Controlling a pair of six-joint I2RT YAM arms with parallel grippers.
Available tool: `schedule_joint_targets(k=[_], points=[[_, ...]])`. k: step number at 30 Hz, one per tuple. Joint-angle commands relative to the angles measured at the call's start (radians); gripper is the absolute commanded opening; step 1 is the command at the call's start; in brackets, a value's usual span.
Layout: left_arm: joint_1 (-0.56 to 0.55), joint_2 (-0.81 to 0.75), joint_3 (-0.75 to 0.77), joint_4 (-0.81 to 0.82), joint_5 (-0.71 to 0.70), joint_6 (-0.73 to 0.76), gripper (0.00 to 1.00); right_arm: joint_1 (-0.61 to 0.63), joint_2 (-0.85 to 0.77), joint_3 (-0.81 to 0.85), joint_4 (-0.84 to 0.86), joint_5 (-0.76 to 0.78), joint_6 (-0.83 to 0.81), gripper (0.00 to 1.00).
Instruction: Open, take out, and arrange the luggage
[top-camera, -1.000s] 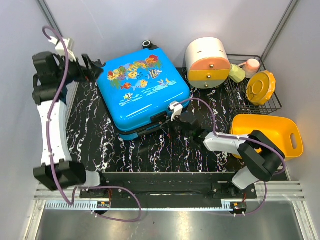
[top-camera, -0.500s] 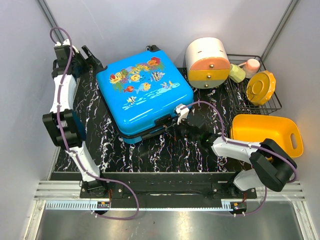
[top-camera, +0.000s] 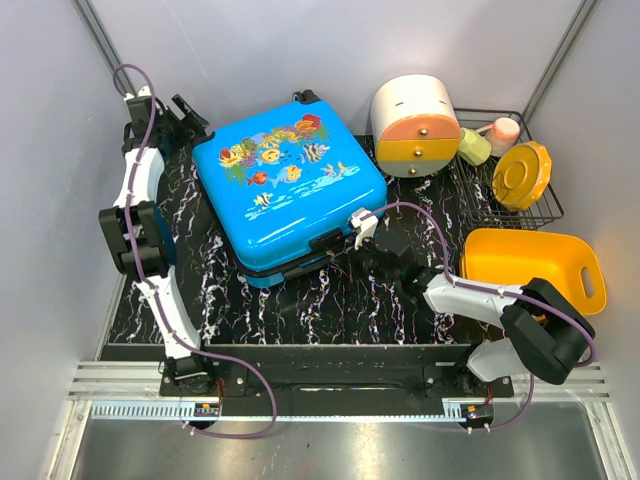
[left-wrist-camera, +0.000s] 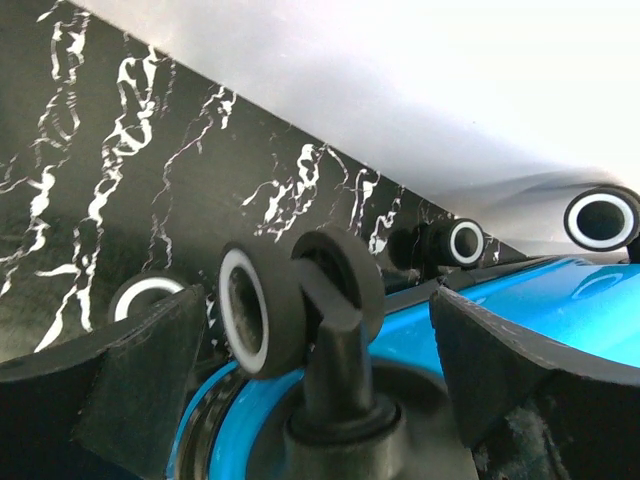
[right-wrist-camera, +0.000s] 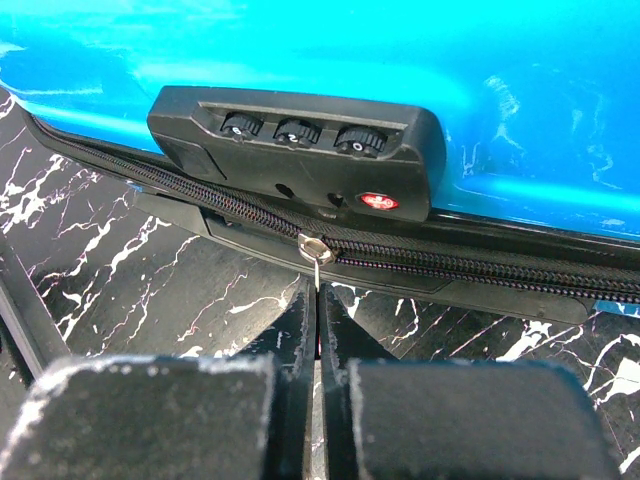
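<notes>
The bright-blue fish-print luggage (top-camera: 285, 190) lies flat and shut on the black marbled table, its black combination lock (right-wrist-camera: 295, 145) and zipper facing the front. My right gripper (top-camera: 352, 258) is shut on the metal zipper pull (right-wrist-camera: 316, 262) just below the lock. My left gripper (top-camera: 190, 128) is open at the luggage's far left corner, its fingers (left-wrist-camera: 120, 385) on either side of a black wheel (left-wrist-camera: 265, 310) without clamping it. A second wheel (left-wrist-camera: 455, 242) shows further along that edge.
A white-and-orange round drawer box (top-camera: 415, 125) stands behind the luggage on the right. A wire basket (top-camera: 500, 205) holds a yellow round lid, a green cup and a pink item. A yellow plastic basin (top-camera: 535, 270) sits at the right front. Grey walls enclose the table.
My left arm has come down to the luggage's far left corner. The luggage has turned and shifted slightly right. My right gripper followed, still on the zipper pull.
</notes>
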Motion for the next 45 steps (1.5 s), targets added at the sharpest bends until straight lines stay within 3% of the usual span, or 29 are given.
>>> schedule_joint_targets(k=[1, 6, 9, 13, 14, 16, 17, 18, 20, 24, 29, 32, 33, 34, 36, 39, 40, 41, 43, 44, 45], points=[[-0.029, 0.048, 0.102, 0.114, 0.029, -0.033, 0.97, 0.002, -0.020, -0.008, -0.060, -0.079, -0.009, 0.00], [-0.052, 0.091, 0.128, 0.129, 0.052, -0.030, 0.91, -0.001, -0.006, -0.002, -0.060, -0.075, -0.015, 0.00], [-0.049, 0.104, 0.131, 0.146, 0.069, -0.044, 0.82, -0.003, 0.000, 0.004, -0.060, -0.075, -0.015, 0.00], [-0.028, 0.095, 0.119, 0.158, 0.098, -0.056, 0.51, -0.010, 0.011, 0.013, -0.060, -0.073, -0.019, 0.00], [-0.020, 0.084, 0.103, 0.163, 0.099, -0.067, 0.36, -0.010, 0.017, 0.021, -0.060, -0.070, -0.021, 0.00], [0.007, 0.046, 0.038, 0.186, 0.112, -0.093, 0.20, -0.015, 0.027, 0.032, -0.060, -0.052, -0.033, 0.00], [0.020, 0.030, 0.016, 0.189, 0.115, -0.099, 0.03, -0.026, 0.044, 0.051, -0.060, -0.045, -0.036, 0.00], [0.040, -0.005, -0.037, 0.192, 0.118, -0.106, 0.00, -0.032, 0.055, 0.064, -0.058, -0.038, -0.038, 0.00], [0.067, -0.077, -0.107, 0.196, 0.109, -0.122, 0.00, -0.062, 0.089, 0.105, -0.058, -0.025, -0.033, 0.00], [0.145, -0.235, -0.384, 0.207, 0.106, -0.151, 0.00, -0.110, 0.165, 0.194, -0.027, -0.035, -0.050, 0.00], [0.210, -0.480, -0.712, 0.215, 0.102, -0.122, 0.00, -0.153, 0.302, 0.363, 0.016, -0.081, -0.088, 0.00], [0.222, -0.577, -0.823, 0.169, 0.130, -0.058, 0.00, -0.179, 0.389, 0.456, 0.037, -0.119, -0.119, 0.00], [0.222, -0.597, -0.846, 0.140, 0.153, -0.039, 0.02, -0.197, 0.406, 0.476, 0.040, -0.136, -0.122, 0.00], [0.222, -0.638, -0.869, 0.131, 0.170, -0.018, 0.14, -0.207, 0.437, 0.505, 0.040, -0.148, -0.124, 0.00], [0.222, -0.678, -0.912, 0.077, 0.193, 0.079, 0.23, -0.226, 0.454, 0.521, 0.043, -0.183, -0.131, 0.00], [0.222, -0.758, -0.900, -0.016, 0.195, 0.246, 0.60, -0.263, 0.462, 0.510, 0.046, -0.257, -0.148, 0.00], [0.222, -0.795, -0.883, -0.049, 0.195, 0.301, 0.85, -0.285, 0.460, 0.498, 0.046, -0.274, -0.148, 0.00], [0.222, -0.813, -0.845, -0.111, 0.198, 0.421, 0.93, -0.292, 0.457, 0.490, 0.045, -0.291, -0.150, 0.00], [0.222, -0.859, -0.799, -0.190, 0.272, 0.590, 0.99, -0.306, 0.448, 0.466, 0.046, -0.344, -0.171, 0.00], [0.221, -0.873, -0.746, -0.298, 0.318, 0.783, 0.99, -0.312, 0.442, 0.458, 0.046, -0.363, -0.181, 0.00], [0.221, -0.890, -0.731, -0.328, 0.369, 0.842, 0.99, -0.319, 0.439, 0.449, 0.046, -0.398, -0.216, 0.00]])
